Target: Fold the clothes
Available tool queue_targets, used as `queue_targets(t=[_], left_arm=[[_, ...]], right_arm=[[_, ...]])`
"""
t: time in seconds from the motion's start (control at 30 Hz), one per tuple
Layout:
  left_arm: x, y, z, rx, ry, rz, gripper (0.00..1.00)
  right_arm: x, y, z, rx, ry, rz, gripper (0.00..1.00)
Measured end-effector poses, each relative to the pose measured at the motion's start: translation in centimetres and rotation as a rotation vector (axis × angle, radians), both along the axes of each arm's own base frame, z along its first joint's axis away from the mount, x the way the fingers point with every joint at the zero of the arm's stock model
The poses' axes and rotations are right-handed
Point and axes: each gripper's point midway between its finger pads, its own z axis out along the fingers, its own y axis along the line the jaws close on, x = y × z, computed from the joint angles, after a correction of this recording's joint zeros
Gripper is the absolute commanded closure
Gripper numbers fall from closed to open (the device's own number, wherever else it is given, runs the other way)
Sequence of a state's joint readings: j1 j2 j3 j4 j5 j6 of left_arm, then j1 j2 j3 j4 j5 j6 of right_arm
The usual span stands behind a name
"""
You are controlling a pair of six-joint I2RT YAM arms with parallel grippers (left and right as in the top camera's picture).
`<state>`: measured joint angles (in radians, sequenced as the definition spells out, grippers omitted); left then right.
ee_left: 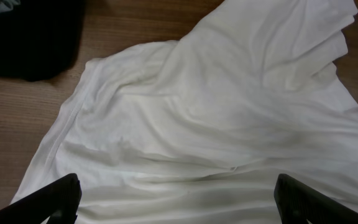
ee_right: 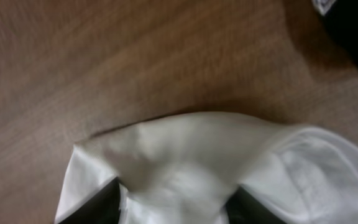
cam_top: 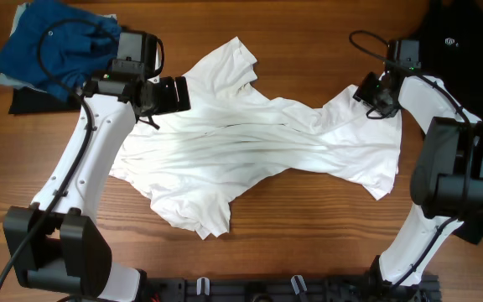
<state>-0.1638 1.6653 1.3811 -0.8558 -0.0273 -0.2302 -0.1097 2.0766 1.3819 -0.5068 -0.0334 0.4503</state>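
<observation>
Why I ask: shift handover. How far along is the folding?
Nothing looks folded yet: the white T-shirt lies crumpled and spread. In hand: nothing yet; the right fingers are closing around its bunched edge; the left fingers hang open above it. Left: every fold, plus the blue shirt and black garment.

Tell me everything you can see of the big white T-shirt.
The large white T-shirt lies crumpled and stretched sideways across the brown wooden table, soft thin fabric, deep creases through its middle, no print showing. Its right edge is bunched between the still closing fingers of the right gripper; the open left gripper hovers over its left part.
</observation>
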Motion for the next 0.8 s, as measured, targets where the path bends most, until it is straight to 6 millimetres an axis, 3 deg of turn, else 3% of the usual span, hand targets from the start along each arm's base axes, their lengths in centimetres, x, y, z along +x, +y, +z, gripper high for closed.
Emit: queue_targets(t=[0.07,0.2,0.3,0.33,0.4,0.43,0.47,0.5,0.53,0.6,0.7,0.77,0.8], left_arm=[[0.0,0.0,0.0,0.000,0.000,-0.001,0.00],[0.1,0.0,0.0,0.000,-0.003,0.000,0.00],[0.5,-0.1,0.2,-0.003,-0.020,0.000,0.00],[0.5,-0.1,0.2,-0.004,-0.024,0.000,0.00],[0.6,-0.1,0.3,-0.005,-0.028,0.000,0.00],[0.7,-0.1,0.3,-0.005,-0.030,0.000,0.00],[0.7,-0.1,0.3,-0.005,-0.032,0.000,0.01],[0.8,-0.1,0.4,-0.006,-0.037,0.000,0.01],[1.0,-0.2,0.5,-0.007,-0.046,0.000,0.01],[1.8,0.0,0.9,-0.015,-0.079,0.005,0.05],[2.6,2.1,1.2,-0.015,-0.106,0.055,0.08],[1.3,3.1,0.7,-0.007,-0.045,0.074,0.09],[-0.4,2.9,0.1,-0.011,0.026,0.067,0.12]], right_arm=[[0.6,0.2,0.0,0.005,-0.020,-0.006,0.96],[1.2,0.5,-0.2,0.008,-0.043,-0.006,0.96],[3.6,0.5,1.0,0.013,-0.105,0.004,0.96],[5.2,0.3,2.5,0.007,-0.151,0.010,0.96],[10.0,0.0,8.8,-0.011,-0.328,0.029,0.96],[11.4,-0.1,11.0,-0.018,-0.390,0.032,0.96],[12.5,-0.2,13.1,-0.025,-0.448,0.032,0.92],[13.1,-0.3,14.4,-0.029,-0.483,0.032,0.64],[13.1,-0.3,14.5,-0.030,-0.483,0.030,0.23],[12.7,-0.4,14.0,-0.036,-0.457,0.031,0.01],[9.8,-0.4,12.0,-0.048,-0.294,0.073,0.00],[7.3,0.0,11.9,-0.024,-0.196,0.098,0.00],[6.4,0.4,12.3,-0.007,-0.172,0.108,0.00]])
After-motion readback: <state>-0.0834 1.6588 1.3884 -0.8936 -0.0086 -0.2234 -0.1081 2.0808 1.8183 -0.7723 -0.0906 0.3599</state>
